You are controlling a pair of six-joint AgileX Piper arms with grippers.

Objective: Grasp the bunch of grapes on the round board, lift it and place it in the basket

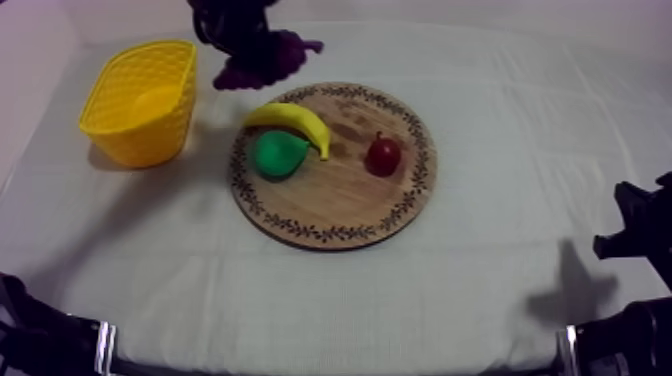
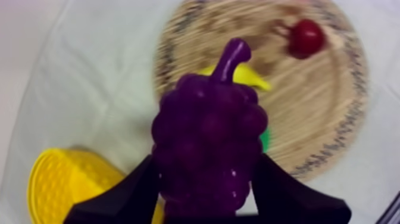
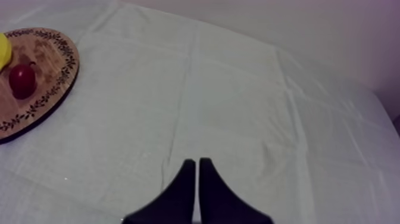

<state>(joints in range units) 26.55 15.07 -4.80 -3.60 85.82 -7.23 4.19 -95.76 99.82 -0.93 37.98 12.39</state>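
Note:
My left gripper is shut on the purple bunch of grapes, held in the air between the yellow basket and the round wooden board. In the left wrist view the grapes sit between my two black fingers, with the board and the basket below. A banana, a green pear and a small red fruit lie on the board. My right gripper is shut on nothing, raised above the table's right side.
The basket stands at the far left of the table. The cloth lies bare in front of the board and to its right. The right wrist view catches the board's edge and the small red fruit.

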